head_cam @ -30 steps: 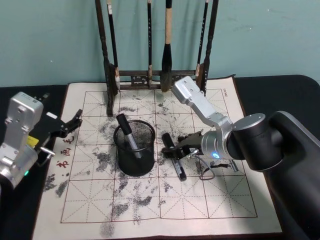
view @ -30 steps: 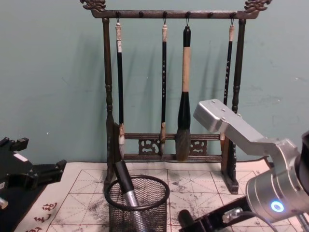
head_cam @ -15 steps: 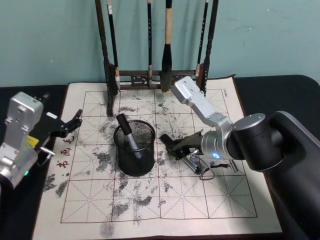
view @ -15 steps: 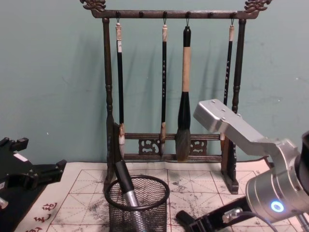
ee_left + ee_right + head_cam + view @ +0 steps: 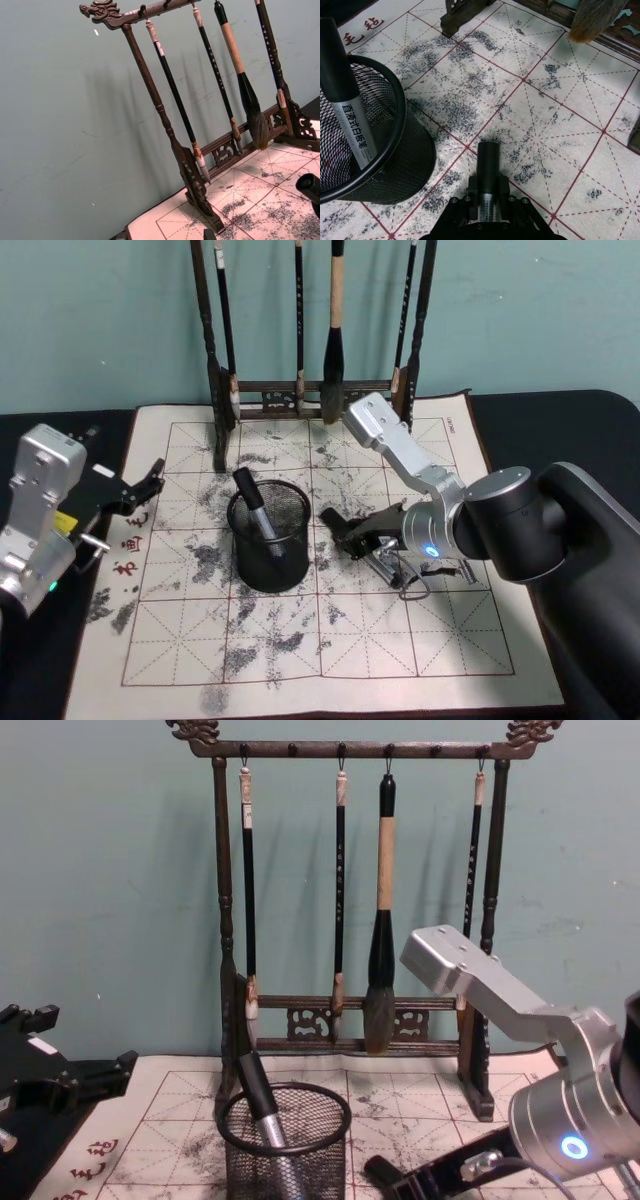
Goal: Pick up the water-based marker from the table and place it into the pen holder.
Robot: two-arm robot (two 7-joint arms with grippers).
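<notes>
Marker [image 5: 488, 160] still on the mat [image 5: 300, 640] — clenched in right tool [image 5: 487, 194] (cap forward) beside pen holder [image 5: 290, 570]; left tool [image 5: 155, 485] parked, released.

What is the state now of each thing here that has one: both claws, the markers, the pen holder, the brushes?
right claw: shut on the water-based marker.
water-based marker: held, beside the pen holder, not yet inside.
left claw: open, parked at the mat's left edge.
pen holder: upright, another marker leaning inside.
brushes: four, hanging on the rack.
</notes>
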